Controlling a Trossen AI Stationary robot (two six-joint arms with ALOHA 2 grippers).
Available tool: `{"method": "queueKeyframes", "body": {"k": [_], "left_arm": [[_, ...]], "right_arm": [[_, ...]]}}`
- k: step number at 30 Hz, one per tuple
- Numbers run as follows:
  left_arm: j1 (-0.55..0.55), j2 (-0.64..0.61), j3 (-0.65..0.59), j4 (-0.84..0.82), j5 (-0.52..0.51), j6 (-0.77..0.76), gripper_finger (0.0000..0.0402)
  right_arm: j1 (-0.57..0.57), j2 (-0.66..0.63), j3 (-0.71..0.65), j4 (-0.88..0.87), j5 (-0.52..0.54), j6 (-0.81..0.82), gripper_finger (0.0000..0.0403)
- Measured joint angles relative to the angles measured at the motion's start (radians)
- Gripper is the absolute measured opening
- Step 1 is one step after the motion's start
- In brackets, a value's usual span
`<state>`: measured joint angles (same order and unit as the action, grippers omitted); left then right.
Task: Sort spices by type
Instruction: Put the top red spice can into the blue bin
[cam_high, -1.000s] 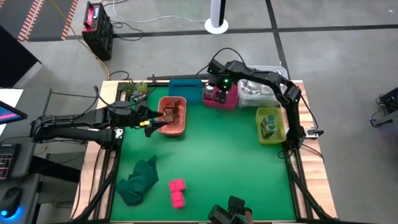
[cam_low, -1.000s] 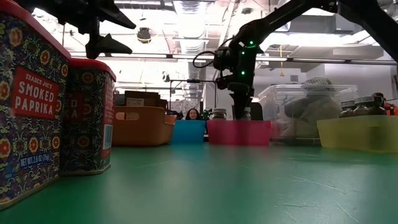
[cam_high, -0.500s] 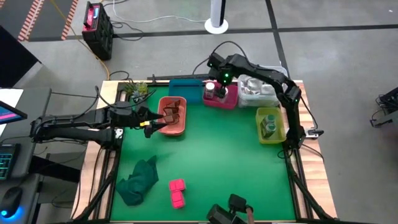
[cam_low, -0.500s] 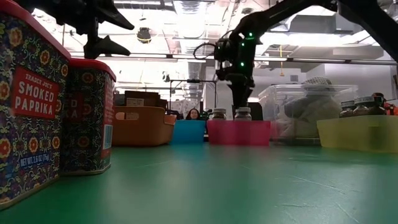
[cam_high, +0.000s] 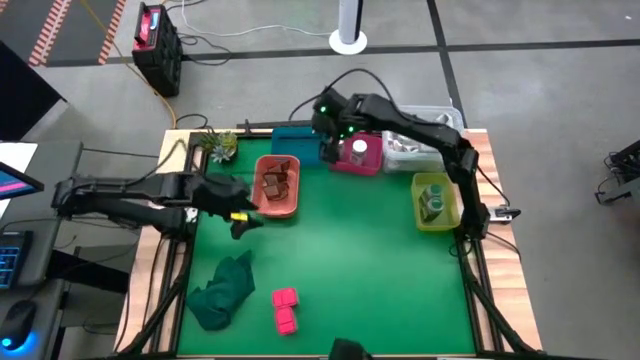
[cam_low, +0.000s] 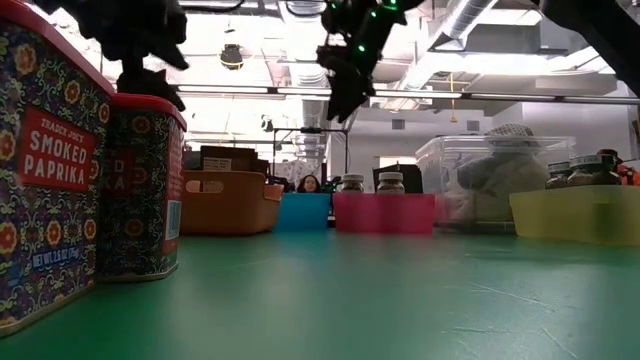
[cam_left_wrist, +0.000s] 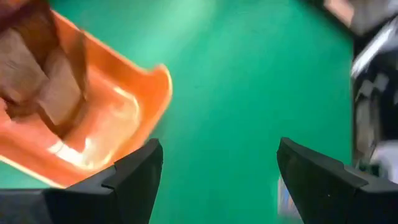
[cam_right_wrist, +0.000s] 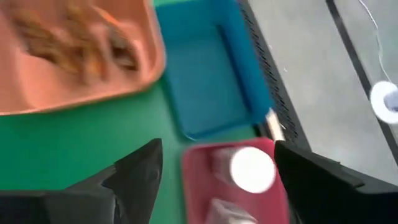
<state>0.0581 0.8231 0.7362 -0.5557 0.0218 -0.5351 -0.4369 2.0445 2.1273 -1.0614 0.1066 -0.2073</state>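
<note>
Both grippers lifted clear, jaws wide and empty.

Our right gripper (cam_high: 328, 140) has risen off the pink bin (cam_high: 362, 163), leaving both white-topped jars (cam_high: 357, 150) inside, and now hangs near the blue bin (cam_high: 300, 139). Our left gripper (cam_high: 240, 218) has drawn back from the orange bin (cam_high: 282, 208) holding reddish-brown pieces (cam_high: 277, 180). Two magenta boxes (cam_high: 285, 309) lie on the worktop (cam_high: 350, 270).

2 dark jointed arms; black cable loops over right arm (cam_high: 420, 125); green lights near its wrist.
</note>
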Motion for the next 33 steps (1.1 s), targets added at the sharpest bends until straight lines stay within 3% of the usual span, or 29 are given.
{"method": "queueKeyframes", "body": {"k": [4,10,24,33], "left_arm": [[-0.083,0.105,0.056,-0.063,0.017,0.033,0.0299],[-0.19,0.217,0.123,-0.053,0.028,-0.046,0.0299],[-0.401,0.259,0.193,0.076,0.017,-0.163,0.03],[-0.554,0.259,0.193,0.102,-0.188,-0.273,0.03]], "right_arm": [[0.041,0.0,0.0,-0.004,0.0,0.028,0.0327],[0.05,-0.028,-0.001,-0.115,-0.006,0.162,0.0324],[0.272,-0.038,-0.006,-0.255,-0.009,0.415,0.0324],[0.439,-0.086,-0.006,-0.469,0.075,0.649,0.0324]]}}
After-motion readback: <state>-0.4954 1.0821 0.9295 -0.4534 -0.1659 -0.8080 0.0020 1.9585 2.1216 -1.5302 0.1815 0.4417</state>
